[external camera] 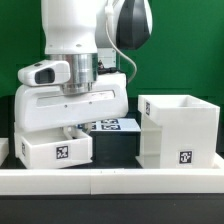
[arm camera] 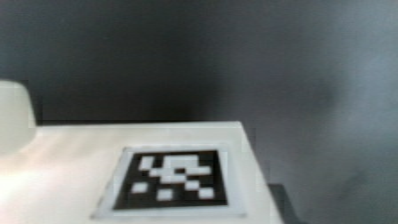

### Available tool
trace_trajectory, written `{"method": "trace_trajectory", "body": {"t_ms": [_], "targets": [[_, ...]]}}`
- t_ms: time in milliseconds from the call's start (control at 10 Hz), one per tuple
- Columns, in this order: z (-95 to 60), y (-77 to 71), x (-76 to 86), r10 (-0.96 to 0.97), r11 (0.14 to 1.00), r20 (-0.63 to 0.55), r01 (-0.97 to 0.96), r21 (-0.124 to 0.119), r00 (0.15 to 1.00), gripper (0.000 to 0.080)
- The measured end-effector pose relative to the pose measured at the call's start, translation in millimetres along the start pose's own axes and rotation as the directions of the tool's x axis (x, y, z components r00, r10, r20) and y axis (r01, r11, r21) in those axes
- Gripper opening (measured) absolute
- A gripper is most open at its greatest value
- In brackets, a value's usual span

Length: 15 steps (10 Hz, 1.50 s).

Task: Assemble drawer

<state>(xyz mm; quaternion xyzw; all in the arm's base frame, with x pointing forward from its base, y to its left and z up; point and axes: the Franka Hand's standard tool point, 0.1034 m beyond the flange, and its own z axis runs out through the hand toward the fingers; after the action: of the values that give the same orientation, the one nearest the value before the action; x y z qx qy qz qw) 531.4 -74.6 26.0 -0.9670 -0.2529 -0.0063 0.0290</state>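
Observation:
The tall boxy white casing point(external camera: 178, 128) stands open-topped at the exterior view's right, with a square tag low on its front. One small white tray point(external camera: 55, 150) with a tag sits at the front left. My gripper point(external camera: 72, 128) hangs just behind and above this tray; its fingertips are hidden by the tray's top edge, so I cannot tell its state. The wrist view shows a flat white surface with a black-and-white tag point(arm camera: 175, 180) very close, on the dark table, and no fingers. The second tray is not in view.
The marker board point(external camera: 112, 125) lies on the black table between the tray and the casing. The low white border wall point(external camera: 110, 182) runs along the front. A rounded white edge point(arm camera: 15, 110) shows in the wrist view.

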Motion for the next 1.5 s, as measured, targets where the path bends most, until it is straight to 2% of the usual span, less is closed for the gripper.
{"method": "trace_trajectory", "body": {"t_ms": [200, 400, 500, 600, 700, 900, 1200, 1500], "targets": [[2.4, 0.2, -1.1, -0.012, 1.0, 0.002, 0.012, 0.0, 1.0, 0.0041], [3.1, 1.1, -2.1, -0.16, 0.987, 0.002, 0.16, -0.002, 0.987, 0.0041], [4.1, -1.0, -0.9, -0.286, 0.958, 0.0, 0.286, -0.016, 0.958, 0.0041], [6.1, -6.3, 0.0, -0.351, 0.936, 0.001, 0.351, -0.009, 0.936, 0.0041], [7.9, -10.1, -0.2, -0.483, 0.876, 0.004, 0.483, -0.004, 0.876, 0.0041], [6.2, -6.0, -3.3, -0.53, 0.848, 0.006, 0.53, -0.005, 0.848, 0.0041], [9.0, -3.9, -6.3, -0.691, 0.723, 0.025, 0.691, -0.003, 0.723, 0.0041], [8.9, -6.5, 0.3, -0.87, 0.49, 0.059, 0.872, -0.009, 0.49, 0.0041]]}}
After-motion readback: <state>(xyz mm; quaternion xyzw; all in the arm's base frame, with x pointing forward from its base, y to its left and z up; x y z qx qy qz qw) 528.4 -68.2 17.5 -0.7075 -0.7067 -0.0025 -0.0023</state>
